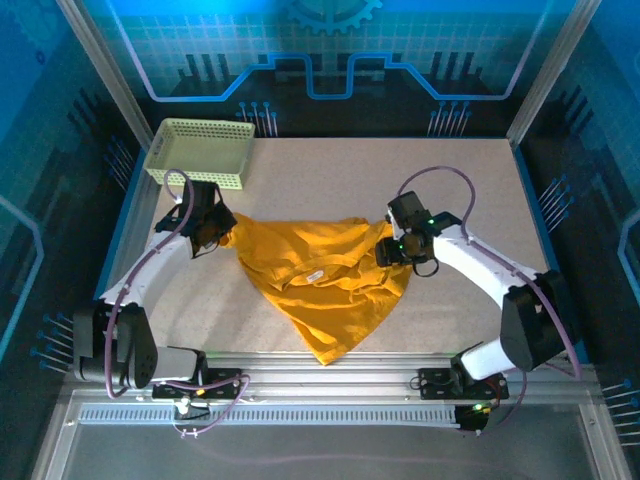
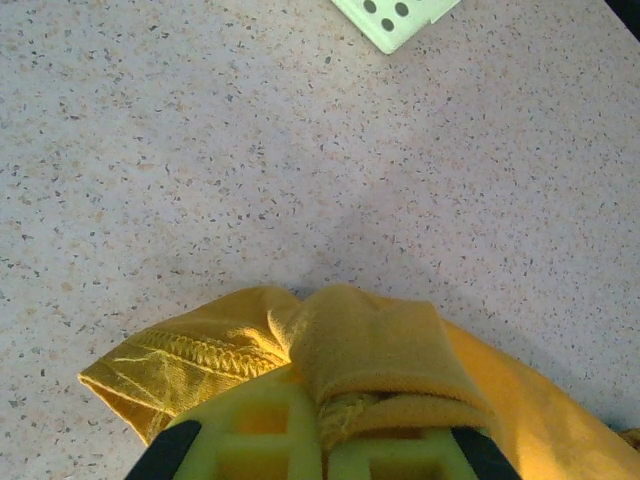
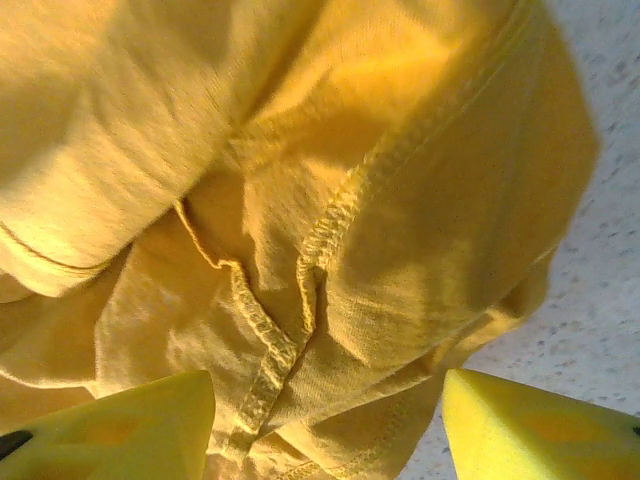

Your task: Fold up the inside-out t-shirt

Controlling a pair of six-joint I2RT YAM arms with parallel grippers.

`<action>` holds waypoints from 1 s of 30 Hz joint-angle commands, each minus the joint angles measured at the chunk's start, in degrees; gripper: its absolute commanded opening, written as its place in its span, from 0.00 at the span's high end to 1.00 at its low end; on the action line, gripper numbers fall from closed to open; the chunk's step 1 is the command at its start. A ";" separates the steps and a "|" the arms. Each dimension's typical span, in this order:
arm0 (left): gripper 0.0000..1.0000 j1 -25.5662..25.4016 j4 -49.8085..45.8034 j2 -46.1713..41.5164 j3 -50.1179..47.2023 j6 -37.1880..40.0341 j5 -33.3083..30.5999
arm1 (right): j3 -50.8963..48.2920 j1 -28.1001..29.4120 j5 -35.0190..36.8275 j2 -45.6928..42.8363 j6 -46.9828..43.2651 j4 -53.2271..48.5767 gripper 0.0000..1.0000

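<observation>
The inside-out t-shirt point(image 1: 325, 285) lies crumpled in the middle of the table, mustard yellow, with a white label showing and a point of cloth reaching toward the near edge. My left gripper point(image 1: 212, 232) is shut on the t-shirt's left edge; a folded hem point(image 2: 380, 350) is pinched between its fingers point(image 2: 270, 435). My right gripper point(image 1: 392, 250) stands open over the shirt's right edge, its fingertips point(image 3: 530, 430) wide apart above bunched cloth with raised seams point(image 3: 310, 260).
A pale yellow-green mesh basket point(image 1: 200, 152) sits at the table's far left corner, its corner point(image 2: 395, 18) just beyond the left gripper. Speckled bare tabletop point(image 1: 480, 190) lies to the far right and behind the shirt.
</observation>
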 commanded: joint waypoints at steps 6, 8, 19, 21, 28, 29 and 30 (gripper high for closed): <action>1.00 0.57 0.87 -2.20 -1.65 -0.71 0.14 | 1.66 0.16 -2.50 4.62 3.42 5.86 0.58; 1.00 0.56 0.90 -3.01 -2.00 -0.66 0.19 | 2.31 0.22 -0.80 4.56 3.46 4.72 0.72; 1.00 1.48 1.32 -15.90 2.75 -0.92 0.60 | 16.57 0.68 15.65 -15.69 -2.61 -12.19 1.00; 1.00 1.44 1.39 -19.06 5.28 -1.11 -0.33 | 22.27 0.44 16.56 -18.82 -4.45 -13.88 1.00; 1.00 1.59 0.87 -28.33 14.41 -0.68 -4.78 | 38.95 -0.03 16.23 -23.65 -9.41 -14.00 1.00; 1.00 1.54 0.72 -29.32 15.63 -0.68 -4.98 | 40.62 -0.01 16.40 -23.87 -9.94 -13.96 1.00; 1.00 1.53 0.79 -29.99 16.59 -0.66 -5.15 | 41.73 -0.04 16.57 -24.10 -10.38 -13.81 1.00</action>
